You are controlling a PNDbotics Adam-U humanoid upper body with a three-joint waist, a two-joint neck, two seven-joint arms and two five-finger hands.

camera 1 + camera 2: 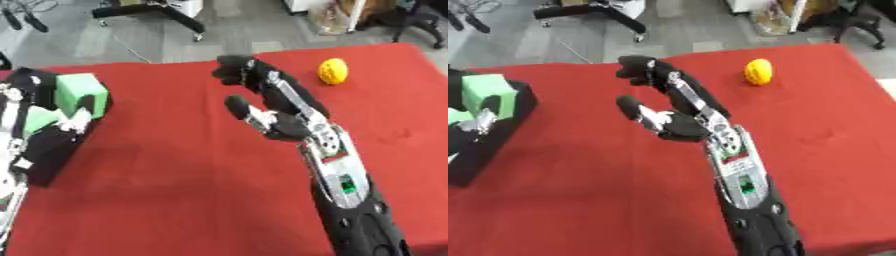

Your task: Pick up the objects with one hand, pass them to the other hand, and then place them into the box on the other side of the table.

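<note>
My right hand (284,117) hangs over the middle of the red counter (175,175), fingers (236,70) spread open, holding nothing. One yellow object (332,71) sits far right, well apart from it. One black box (492,125) at the left edge holds one green block (80,92). My left hand (17,125) shows in both eye views, over the box; I cannot tell its fingers' state.

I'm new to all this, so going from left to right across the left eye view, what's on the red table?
Left hand over the black box → green block → right hand, open → yellow object.
</note>
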